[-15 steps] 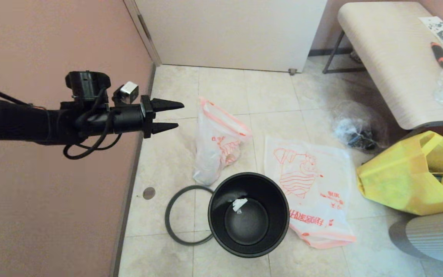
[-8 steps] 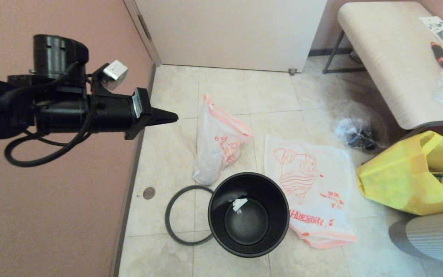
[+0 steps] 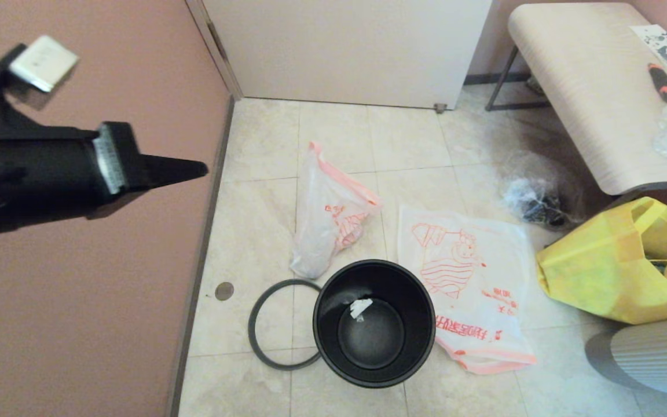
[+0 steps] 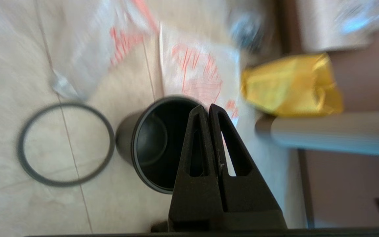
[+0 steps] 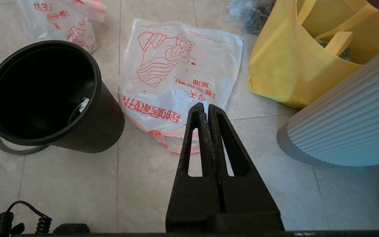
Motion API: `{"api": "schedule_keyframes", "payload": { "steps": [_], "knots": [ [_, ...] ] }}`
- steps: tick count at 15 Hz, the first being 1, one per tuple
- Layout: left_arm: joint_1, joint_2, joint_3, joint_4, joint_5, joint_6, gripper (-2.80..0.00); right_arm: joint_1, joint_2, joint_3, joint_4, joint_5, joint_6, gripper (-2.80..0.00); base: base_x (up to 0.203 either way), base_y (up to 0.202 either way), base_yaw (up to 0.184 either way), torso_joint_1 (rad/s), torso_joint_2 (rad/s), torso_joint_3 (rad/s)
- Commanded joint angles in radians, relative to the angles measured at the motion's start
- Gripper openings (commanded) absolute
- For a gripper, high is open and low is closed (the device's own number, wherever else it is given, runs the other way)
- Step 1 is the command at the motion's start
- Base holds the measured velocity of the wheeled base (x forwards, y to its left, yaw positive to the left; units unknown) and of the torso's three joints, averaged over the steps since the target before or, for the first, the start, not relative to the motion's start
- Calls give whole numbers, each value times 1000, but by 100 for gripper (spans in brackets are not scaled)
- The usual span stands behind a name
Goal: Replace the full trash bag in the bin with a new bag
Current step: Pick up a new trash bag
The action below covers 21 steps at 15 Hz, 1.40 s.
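Left gripper [image 3: 197,169] withdrawn leftward, fingers shut, one bin [image 3: 374,321], two white bags

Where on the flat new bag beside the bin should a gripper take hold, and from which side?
Probably at the pink-orange edge of the new bag nearest the robot, coming from above. The bag lies flat on the floor right of the bin, so most of it offers nothing to pinch, while that edge looks bunched and slightly raised in the right wrist view.
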Motion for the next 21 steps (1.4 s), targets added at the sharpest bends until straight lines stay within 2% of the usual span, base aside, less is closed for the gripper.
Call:
{"api": "schedule_keyframes", "payload": {
  "steps": [1,3,6,8,11,13,14,15,18,19,21],
  "knots": [
    [2,-237,59,8,19,-8,-280,0,1,11,-1,0,0,-280,0,0,0,0,0,0],
    [22,-421,104,70,73,-18,-280,0,1,11,-1,0,0,-280,0,0,0,0,0,0],
    [106,-643,132,228,124,-42,-280,0,1,11,-1,0,0,-280,0,0,0,0,0,0],
    [207,-751,137,350,128,-51,-280,0,1,11,-1,0,0,-280,0,0,0,0,0,0],
    [264,-915,195,472,92,-48,-280,0,1,11,-1,0,0,-280,0,0,0,0,0,0],
    [331,-970,244,558,106,-32,-280,0,1,11,-1,0,1,-280,0,0,0,0,0,0],
    [340,-1012,280,565,98,8,-280,0,1,11,-1,0,2,-280,0,0,0,0,0,0],
    [359,-1039,324,551,72,104,-280,0,1,11,-1,0,1,-280,0,0,0,0,0,0],
    [372,-1125,516,456,48,257,-280,0,1,11,-1,0,1,-280,0,0,0,0,0,0],
    [371,-1158,608,371,52,316,-280,0,1,11,-1,0,2,-280,0,0,0,0,0,0],
    [369,-1199,792,151,55,395,-280,0,1,11,-1,0,2,-280,0,0,0,0,0,0]
  ]
}}
